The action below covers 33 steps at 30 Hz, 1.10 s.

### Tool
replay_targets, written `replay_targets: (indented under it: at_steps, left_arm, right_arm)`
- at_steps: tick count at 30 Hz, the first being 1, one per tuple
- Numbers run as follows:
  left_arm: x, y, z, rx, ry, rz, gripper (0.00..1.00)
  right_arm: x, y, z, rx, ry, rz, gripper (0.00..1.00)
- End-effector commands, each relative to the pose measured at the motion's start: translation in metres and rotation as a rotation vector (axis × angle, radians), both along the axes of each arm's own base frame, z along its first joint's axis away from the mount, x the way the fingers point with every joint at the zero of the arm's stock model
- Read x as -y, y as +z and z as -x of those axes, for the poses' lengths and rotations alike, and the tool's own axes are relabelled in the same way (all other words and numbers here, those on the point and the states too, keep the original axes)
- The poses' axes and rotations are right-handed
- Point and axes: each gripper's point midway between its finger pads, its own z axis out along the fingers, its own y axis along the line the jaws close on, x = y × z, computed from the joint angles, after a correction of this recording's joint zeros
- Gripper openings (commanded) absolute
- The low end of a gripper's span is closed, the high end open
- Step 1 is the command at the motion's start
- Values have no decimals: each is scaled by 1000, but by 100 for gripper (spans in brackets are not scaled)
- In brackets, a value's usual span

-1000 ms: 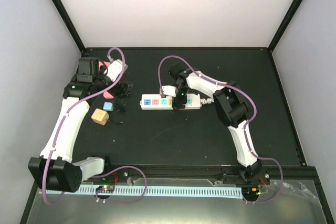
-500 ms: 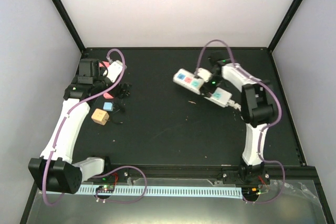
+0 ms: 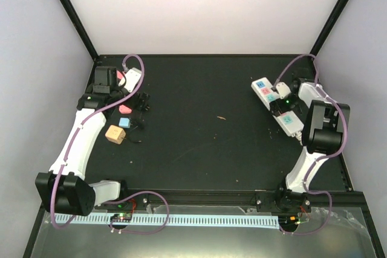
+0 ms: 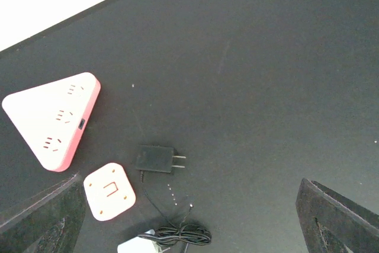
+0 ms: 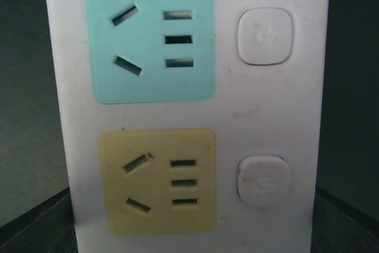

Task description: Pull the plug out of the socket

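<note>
The socket, a long white power strip [image 3: 266,93] with coloured outlet faces, is at the far right of the table, lying diagonally. My right gripper [image 3: 281,104] is shut across its middle. In the right wrist view the strip [image 5: 266,111] fills the frame between my fingers, showing an empty teal outlet [image 5: 151,37], an empty yellow outlet [image 5: 157,182] and two white buttons. No plug shows in the outlets I can see. A black plug adapter [image 4: 155,159] with two bare prongs lies loose on the table at far left [image 3: 142,102]. My left gripper [image 3: 107,84] hovers open above it.
Near the left gripper are a white and pink triangular socket block [image 4: 50,117], a small white and pink square [image 4: 109,191] and a coiled black cable [image 4: 180,233]. A tan cube [image 3: 115,134] and a blue cube [image 3: 124,122] sit at left.
My right arm has swung from the table's middle to the far right, carrying the power strip with it and turning it diagonal. The left arm has barely moved.
</note>
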Motion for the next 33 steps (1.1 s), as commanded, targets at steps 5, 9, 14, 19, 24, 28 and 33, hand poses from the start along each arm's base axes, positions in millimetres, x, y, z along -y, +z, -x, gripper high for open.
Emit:
replay_targets:
  at_steps: [5, 9, 14, 19, 24, 28, 33]
  left_arm:
    - [-7, 15, -10, 45, 61, -2, 99]
    - [-4, 9, -7, 19, 37, -1, 99]
    - [-1, 0, -3, -15, 5, -12, 99]
    - [-1, -11, 2, -65, -11, -20, 99]
    - [-1, -13, 4, -80, -19, -3, 99]
    - [-1, -7, 4, -101, -32, 50, 99]
    - [-5, -9, -2, -170, -25, 175, 99]
  right_arm:
    - [61, 12, 1, 97, -226, -1, 69]
    - [69, 7, 7, 97, -254, 6, 71]
    - [72, 6, 9, 97, -269, 10, 86]
    - [70, 14, 7, 116, -274, -2, 96]
    - [69, 30, 0, 136, -271, -16, 100]
    - [56, 65, -8, 197, -245, -87, 100]
    - [22, 118, -18, 257, -198, -220, 100]
